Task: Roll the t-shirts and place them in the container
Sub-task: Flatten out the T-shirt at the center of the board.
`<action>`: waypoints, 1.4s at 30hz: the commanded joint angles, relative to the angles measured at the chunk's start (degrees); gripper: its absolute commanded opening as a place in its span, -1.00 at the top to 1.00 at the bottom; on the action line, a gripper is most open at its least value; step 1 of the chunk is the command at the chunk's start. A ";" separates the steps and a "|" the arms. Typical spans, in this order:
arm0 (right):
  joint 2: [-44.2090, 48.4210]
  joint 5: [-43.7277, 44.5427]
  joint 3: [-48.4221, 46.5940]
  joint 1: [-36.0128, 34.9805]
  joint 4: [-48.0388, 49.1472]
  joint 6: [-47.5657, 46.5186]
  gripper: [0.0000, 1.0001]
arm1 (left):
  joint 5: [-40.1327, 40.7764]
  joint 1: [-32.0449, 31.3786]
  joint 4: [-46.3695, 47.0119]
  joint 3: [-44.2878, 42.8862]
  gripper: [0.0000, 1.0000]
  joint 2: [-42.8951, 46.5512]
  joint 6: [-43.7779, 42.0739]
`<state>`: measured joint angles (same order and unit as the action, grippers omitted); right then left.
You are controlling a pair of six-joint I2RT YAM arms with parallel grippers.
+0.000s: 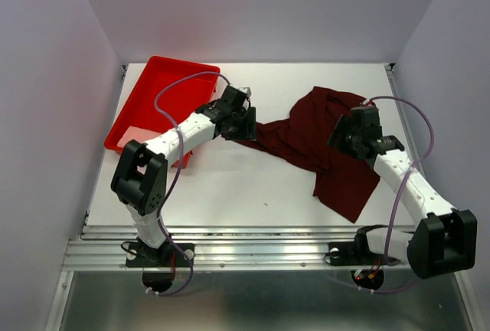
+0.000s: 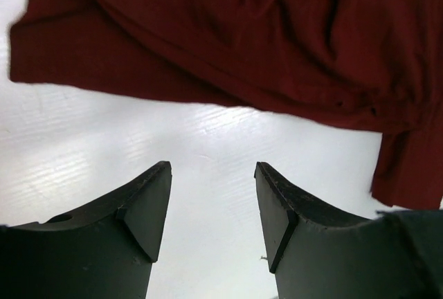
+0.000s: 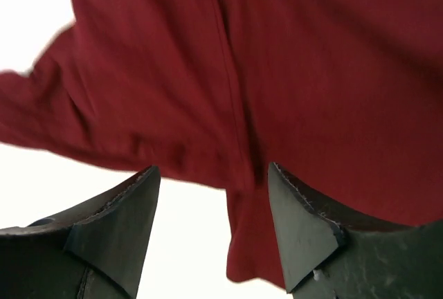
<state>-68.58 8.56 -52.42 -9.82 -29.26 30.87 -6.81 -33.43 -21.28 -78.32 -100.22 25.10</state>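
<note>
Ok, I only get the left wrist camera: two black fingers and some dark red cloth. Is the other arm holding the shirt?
Observer: No. The right gripper is open over the t-shirt, with nothing pinched between its fingers.
Operator: Is it lying flat?
Observer: No. It is crumpled on the table, bunched toward the far right, with one end stretched out toward the left gripper.
Operator: Is anything else on the table?
Observer: Yes, a red tray at the far left corner, partly hidden by the left arm.
</note>
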 commanded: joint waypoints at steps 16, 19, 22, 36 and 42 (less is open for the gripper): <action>-11.22 -8.82 7.78 0.07 8.34 2.00 0.22 | 1.97 -0.76 1.59 1.95 -0.23 4.51 0.12; -12.28 -9.08 7.43 0.07 8.51 2.08 0.46 | 2.24 -0.67 1.33 2.03 -0.22 4.51 0.03; -11.06 -9.17 7.86 0.07 9.30 2.09 0.73 | 2.76 -0.76 1.06 2.30 -0.21 4.86 -0.14; -12.25 -15.85 -6.88 0.07 18.70 3.49 0.99 | 6.19 0.12 -3.50 -0.33 -0.19 8.37 -1.28; -24.13 -10.76 -22.35 0.07 28.36 5.60 0.98 | 9.36 1.00 -5.26 -1.74 -0.20 12.41 -1.72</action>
<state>-88.92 -5.32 -68.45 -9.82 -11.25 34.74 0.03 -33.04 -25.10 -77.10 -92.90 24.62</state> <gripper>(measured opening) 0.016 0.597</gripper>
